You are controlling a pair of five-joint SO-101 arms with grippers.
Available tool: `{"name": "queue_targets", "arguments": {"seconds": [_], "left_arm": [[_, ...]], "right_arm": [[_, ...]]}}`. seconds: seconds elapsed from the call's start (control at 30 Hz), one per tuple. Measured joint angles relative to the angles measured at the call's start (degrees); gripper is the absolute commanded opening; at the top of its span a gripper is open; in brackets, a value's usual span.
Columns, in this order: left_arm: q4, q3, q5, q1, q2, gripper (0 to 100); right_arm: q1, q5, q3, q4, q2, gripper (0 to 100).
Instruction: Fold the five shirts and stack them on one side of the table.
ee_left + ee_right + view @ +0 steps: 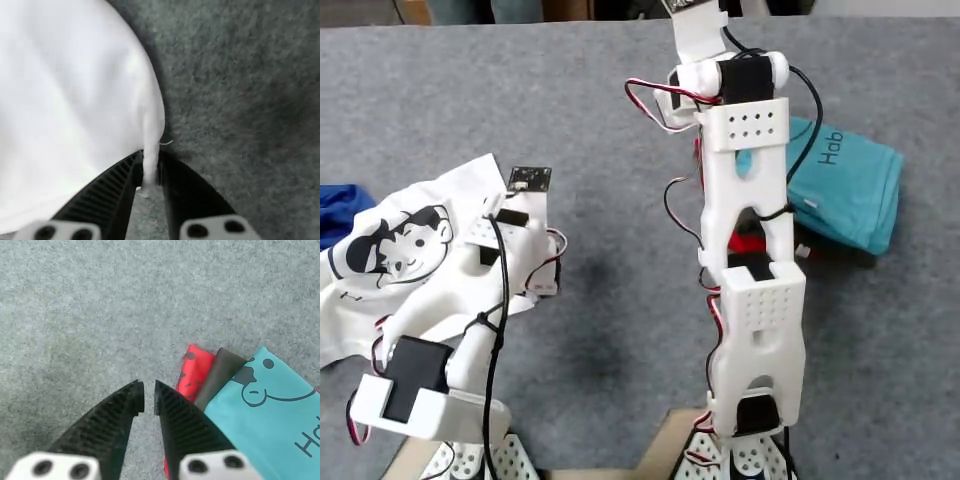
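While the left gripper (150,167) is pinching the white shirt (65,100) on the table's (600,110) left, it should be pulling slow & low; right gripper (149,399) is hanging almost closed, empty, by the folded stack (265,410).

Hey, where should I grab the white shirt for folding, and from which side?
Best bet: take the white shirt by its free edge toward the middle of the gray table, where the left pincer is shut on it. Come in low from that bare side: there the cloth rises as one thin fold, while elsewhere it lies mostly flat.
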Motion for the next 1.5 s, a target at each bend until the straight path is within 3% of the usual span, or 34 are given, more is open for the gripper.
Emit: {"name": "queue_targets", "arguments": {"seconds": [0.17,0.3,0.43,0.63,0.8,0.93,1.17,1.3,1.5], "left_arm": [[9.14,-6.24,-4.92,-0.44,0.0,3],[20.66,-13.98,-12.22,-7.74,-5.27,3],[31.38,-23.3,-23.12,-23.38,-17.67,3],[35.69,-31.47,-38.15,-53.71,-30.77,3],[33.67,-24.97,-41.93,-66.37,-31.03,3],[30.42,-15.82,-42.46,-68.84,-32.53,3],[21.45,-0.44,-42.81,-70.59,-39.47,3],[17.85,5.36,-42.9,-71.56,-44.22,3],[16.7,8.88,-42.9,-71.65,-48.88,3]], "right_arm": [[0.0,0.0,0.0,0.0,0.0,5.1],[0.0,0.0,0.0,0.0,0.0,11.0],[-2.64,-2.81,0.26,0.0,0.0,21.6],[-13.63,-8.7,3.43,-4.04,3.08,22.6],[-25.23,-10.2,4.31,-11.69,12.92,22.6],[-30.77,-13.45,2.11,-17.85,21.01,22.6],[-33.58,-19.52,-6.51,-26.46,30.68,22.9],[-34.81,-24.18,-8.79,-30.33,33.67,22.7],[-35.96,-25.23,-9.05,-31.74,38.42,22.4]]}}
